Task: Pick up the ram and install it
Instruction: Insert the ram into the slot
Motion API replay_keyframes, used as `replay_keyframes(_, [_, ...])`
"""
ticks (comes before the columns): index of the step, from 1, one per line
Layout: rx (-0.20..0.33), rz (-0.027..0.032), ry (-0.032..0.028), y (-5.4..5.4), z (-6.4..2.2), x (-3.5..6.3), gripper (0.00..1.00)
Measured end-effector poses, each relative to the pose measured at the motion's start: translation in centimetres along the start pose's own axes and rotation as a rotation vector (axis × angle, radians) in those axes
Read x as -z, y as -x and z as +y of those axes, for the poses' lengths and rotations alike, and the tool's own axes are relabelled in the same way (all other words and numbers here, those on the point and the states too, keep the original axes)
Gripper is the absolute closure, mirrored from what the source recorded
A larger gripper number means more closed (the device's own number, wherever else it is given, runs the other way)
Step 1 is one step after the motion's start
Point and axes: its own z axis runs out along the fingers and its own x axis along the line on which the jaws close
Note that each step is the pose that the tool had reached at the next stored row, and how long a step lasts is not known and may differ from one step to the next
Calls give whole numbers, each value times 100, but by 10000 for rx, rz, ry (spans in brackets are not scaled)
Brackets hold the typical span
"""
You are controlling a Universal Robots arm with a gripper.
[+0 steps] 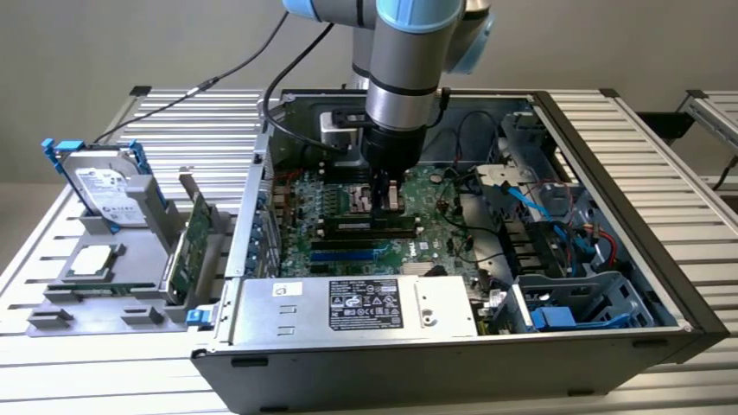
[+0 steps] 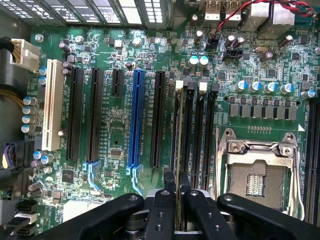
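As the claw [image 2: 178,184] clenches on the ram [image 2: 179,125], the stick shows edge-on: a long, thin green-gold strip lying along the black memory slots [image 2: 200,135], just beside the CPU socket [image 2: 257,175]. In the exterior view the claw hangs over the motherboard [image 1: 334,251], at twelve o'clock from the power supply [image 1: 358,304]

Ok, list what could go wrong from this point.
1. The ram, gripped edge-on by the end effector, could sit slightly off its slot and jam or bend when pressed.
2. The white latch at the slot's end may block seating if not open.
3. The open CPU socket lies beside the memory slots; a slip could hit it.
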Motion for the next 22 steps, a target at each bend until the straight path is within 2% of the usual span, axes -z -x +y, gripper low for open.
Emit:
replay_keyframes(16, [6,14,-7,1,-2,-4,86])
replay_keyframes(18, [7,-5,-21,1,-1,31,86])
replay_keyframes(20, [6,15,-7,-7,7,106,86])
replay_keyframes(22, [5,15,-7,-8,9,131,86])
